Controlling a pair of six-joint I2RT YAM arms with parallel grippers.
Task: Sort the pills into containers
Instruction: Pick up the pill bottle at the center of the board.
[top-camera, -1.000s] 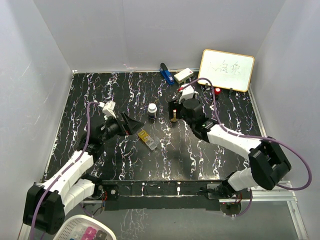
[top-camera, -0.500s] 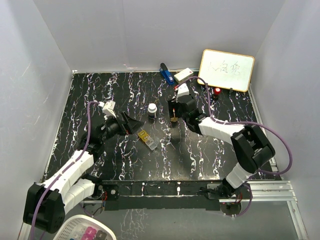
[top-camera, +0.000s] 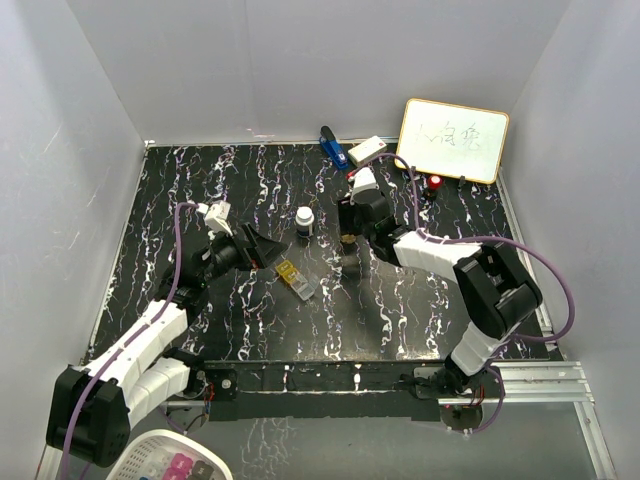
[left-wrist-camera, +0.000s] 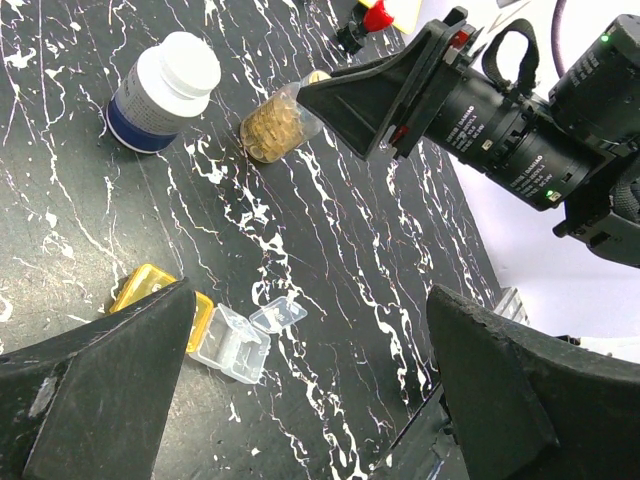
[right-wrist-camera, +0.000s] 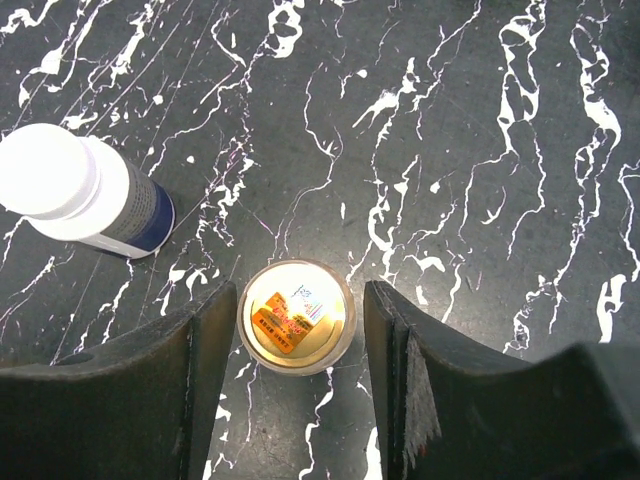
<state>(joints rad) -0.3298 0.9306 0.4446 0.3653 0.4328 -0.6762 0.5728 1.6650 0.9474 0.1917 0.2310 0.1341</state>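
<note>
The golden-amber bottle (right-wrist-camera: 296, 316) stands upright between my right gripper's (right-wrist-camera: 300, 292) jaws; it has a pale lid with an orange label. The left jaw is almost touching it and a narrow gap shows at the right one. Through its wall (left-wrist-camera: 275, 125) I see tan contents; no loose pills are in view. The dark bottle with a white cap (right-wrist-camera: 80, 190) stands just left of it. The small clear box with yellow sections (left-wrist-camera: 200, 325) lies with one lid flipped up, below my left gripper (left-wrist-camera: 310, 300), which is wide open and empty. From above, the box (top-camera: 293, 278) lies between the two arms.
At the back wall stand a whiteboard (top-camera: 453, 140), a blue object (top-camera: 333, 147) and a white block (top-camera: 367, 150). A small red-topped thing (top-camera: 435, 182) sits right of the right arm. A white basket (top-camera: 175, 460) shows below the table's near-left corner.
My right gripper has shifted left over the amber bottle, and its jaws have narrowed around it. The left arm has stayed still.
</note>
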